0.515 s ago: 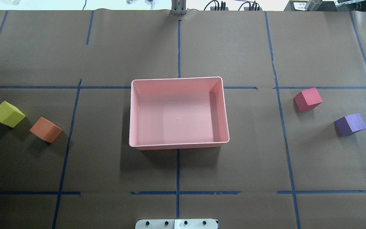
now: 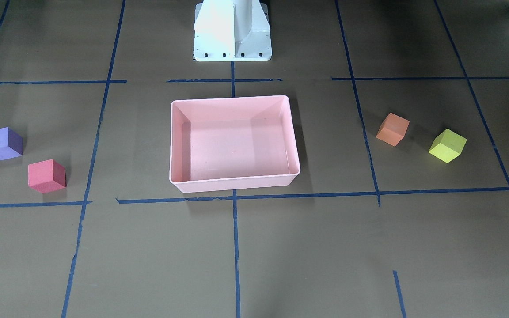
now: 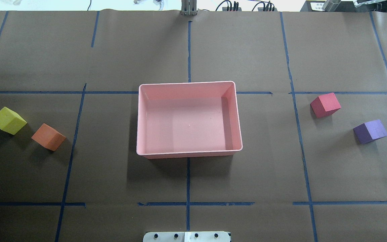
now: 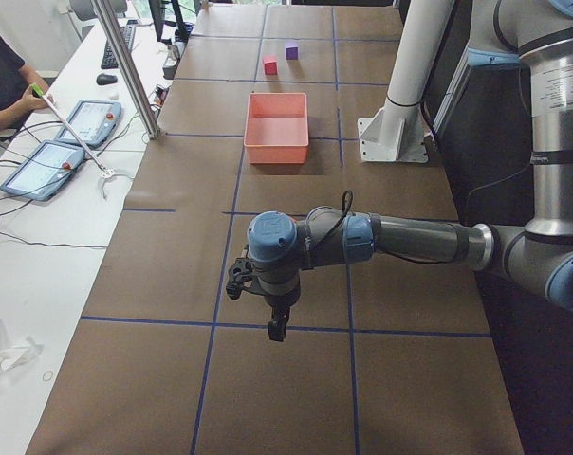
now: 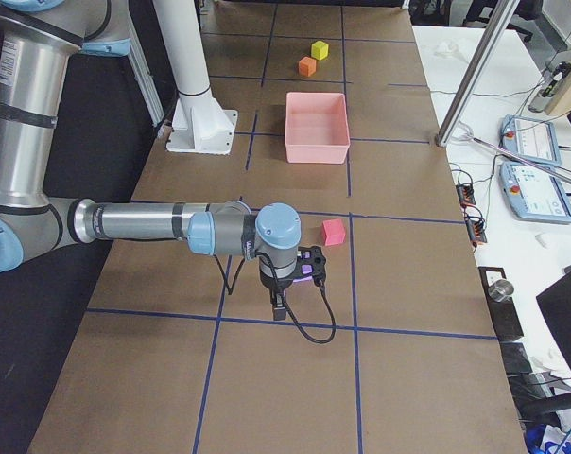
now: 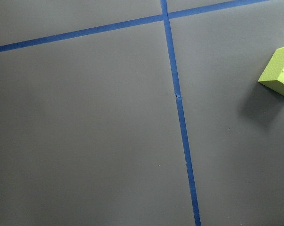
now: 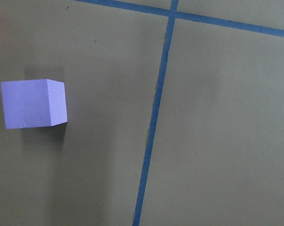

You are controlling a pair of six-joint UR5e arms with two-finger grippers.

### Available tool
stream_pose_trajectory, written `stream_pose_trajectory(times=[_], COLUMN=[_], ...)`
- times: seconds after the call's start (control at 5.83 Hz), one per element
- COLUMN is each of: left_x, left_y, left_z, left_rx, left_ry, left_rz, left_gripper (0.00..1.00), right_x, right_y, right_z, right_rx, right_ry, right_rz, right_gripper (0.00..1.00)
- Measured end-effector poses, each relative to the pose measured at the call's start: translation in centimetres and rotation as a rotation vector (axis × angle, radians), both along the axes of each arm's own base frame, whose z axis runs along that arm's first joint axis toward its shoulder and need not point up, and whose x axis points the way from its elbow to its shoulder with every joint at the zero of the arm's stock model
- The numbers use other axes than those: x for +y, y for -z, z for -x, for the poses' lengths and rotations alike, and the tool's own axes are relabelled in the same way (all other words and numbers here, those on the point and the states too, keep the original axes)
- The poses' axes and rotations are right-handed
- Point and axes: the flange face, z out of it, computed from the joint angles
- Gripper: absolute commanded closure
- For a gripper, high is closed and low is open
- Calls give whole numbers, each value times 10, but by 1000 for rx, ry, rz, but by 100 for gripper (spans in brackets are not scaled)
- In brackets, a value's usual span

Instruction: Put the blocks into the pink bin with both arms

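**Four blocks out, both grippers hanging wide of the bin**

We see the bin (image 3: 141,121) at the middle of the table (image 3: 193,181), just in front of the white pedestal (image 2: 232,31). All four blocks lie on the table outside it, two on each side.

On the bin's left (the robot's left, as throughout) sits the orange block (image 3: 48,136), well apart from the bin. The yellow-green block (image 3: 8,120) lies near it, farther out from the bin. On the bin's right sits the red block (image 3: 325,105), also well apart from the bin. The purple block (image 3: 370,131) lies beyond it, farther out again. None of the blocks touches another, and each rests turned at an angle to the bin's walls.

The left arm (image 4: 410,237) reaches out far to the bin's left. Its gripper (image 4: 278,325) points down above the table, and its wrist camera catches a corner of the yellow-green block. The right arm (image 5: 144,222) reaches out far to the bin's right. Its gripper (image 5: 280,305) hangs above the table by the purple block, which shows whole in its wrist camera.

Each gripper shows only in a side view. The left one is spread open, but we cannot tell whether the right one is spread or closed. Neither is touching a block.
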Motion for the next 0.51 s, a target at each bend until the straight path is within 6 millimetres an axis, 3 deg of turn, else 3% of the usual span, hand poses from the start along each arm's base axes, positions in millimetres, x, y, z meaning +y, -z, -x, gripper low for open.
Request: stream_pose_trajectory(times=[0.51], left_x=[1], left_y=[-5], left_z=[-1], left_rx=[6], left_ry=[-2], left_rz=[1], left_gripper=[0], right_x=[-1], right_y=[2], right_z=[1], right_rx=[-10], right_ry=[3], right_rz=[-17], right_gripper=[0])
